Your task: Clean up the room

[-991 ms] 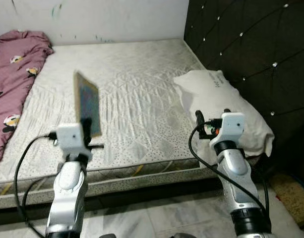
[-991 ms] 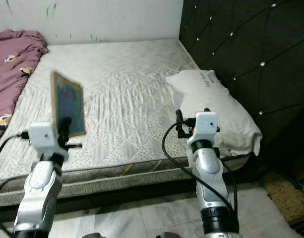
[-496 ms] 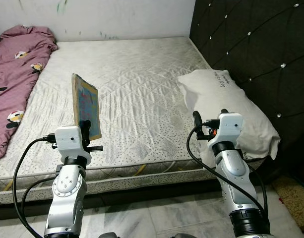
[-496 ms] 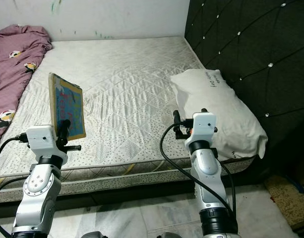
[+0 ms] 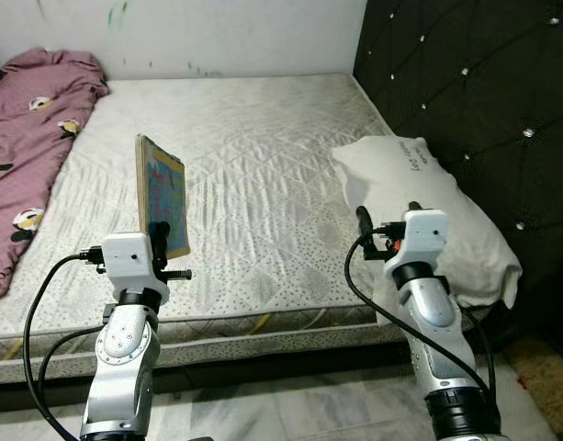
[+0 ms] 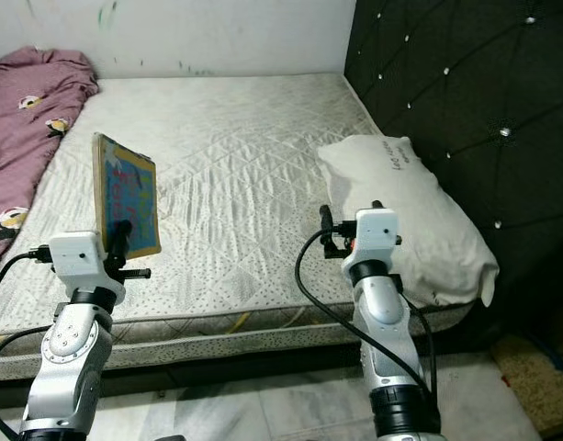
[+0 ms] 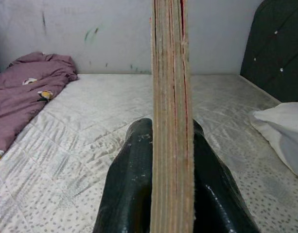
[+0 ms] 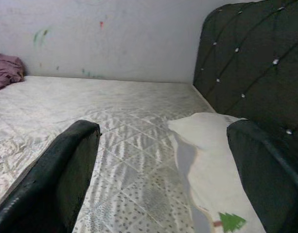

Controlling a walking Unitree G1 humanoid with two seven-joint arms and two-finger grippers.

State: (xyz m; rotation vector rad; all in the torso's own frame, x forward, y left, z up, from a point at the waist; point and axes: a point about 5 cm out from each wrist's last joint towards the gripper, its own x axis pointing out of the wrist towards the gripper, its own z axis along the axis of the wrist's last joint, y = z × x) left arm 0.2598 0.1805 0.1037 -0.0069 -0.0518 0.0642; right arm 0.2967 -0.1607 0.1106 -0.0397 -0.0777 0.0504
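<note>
The left gripper has its two black fingers pressed against both faces of a thin book, holding it upright by its lower edge. In the left wrist view the book appears edge-on, a stack of pale pages with a thin red line down one side. From the head views its colourful blue cover faces toward the robot's right. The book is raised above the near edge of the mattress, toward its left half, not touching the surface.

The right gripper holds nothing; its fingers are spread wide apart. It is raised over the near right corner of the mattress, just in front of a white pillow.

The pillow lies along the right edge of the mattress, against a dark tufted headboard set with shiny studs. Small dark print marks its upper side, and a little green tree mark shows on it in the right wrist view.

A crumpled mauve blanket with cartoon patches lies along the left edge, up into the far left corner by a white wall bearing small green marks.

The mattress is bare, pale and quilted in a diamond pattern. Pale tiled floor lies below its near edge.
</note>
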